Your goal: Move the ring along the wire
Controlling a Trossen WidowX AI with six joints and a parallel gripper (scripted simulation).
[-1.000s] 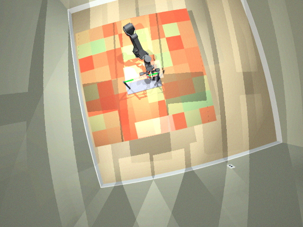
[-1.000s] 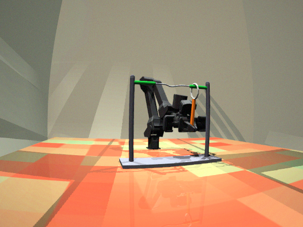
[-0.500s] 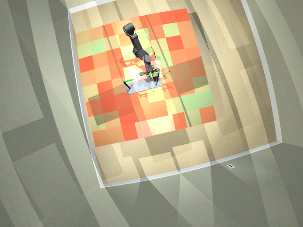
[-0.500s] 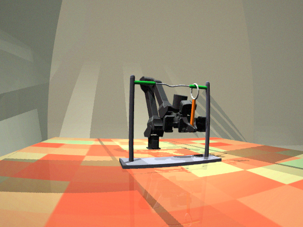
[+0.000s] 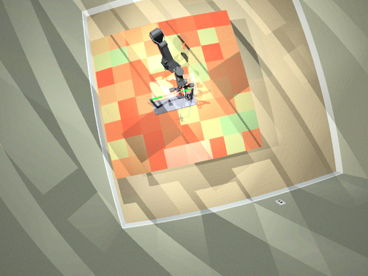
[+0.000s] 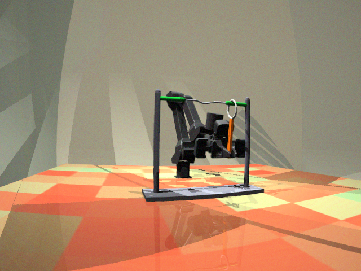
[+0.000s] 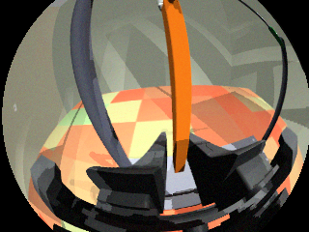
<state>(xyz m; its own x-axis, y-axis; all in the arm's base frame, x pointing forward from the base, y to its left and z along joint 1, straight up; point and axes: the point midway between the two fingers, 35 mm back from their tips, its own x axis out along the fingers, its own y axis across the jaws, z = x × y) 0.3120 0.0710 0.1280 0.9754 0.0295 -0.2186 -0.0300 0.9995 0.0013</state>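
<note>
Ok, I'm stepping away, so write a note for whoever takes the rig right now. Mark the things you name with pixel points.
Gripper (image 5: 186,94) (image 6: 229,153) (image 7: 173,134): slightly open, fingers around the lower end of the orange bar handle (image 6: 230,134) (image 7: 182,87).
Pale ring (image 6: 227,112): around the green wire section (image 5: 187,89) (image 6: 241,104) by the dark post at right in the exterior view.
Done: ring on green, wire through it; probably the destination, though I can't confirm which end it started from.
Left: if so, finish opening, then back off, avoiding the thin grey wire (image 6: 207,102) (image 7: 253,12).
</note>
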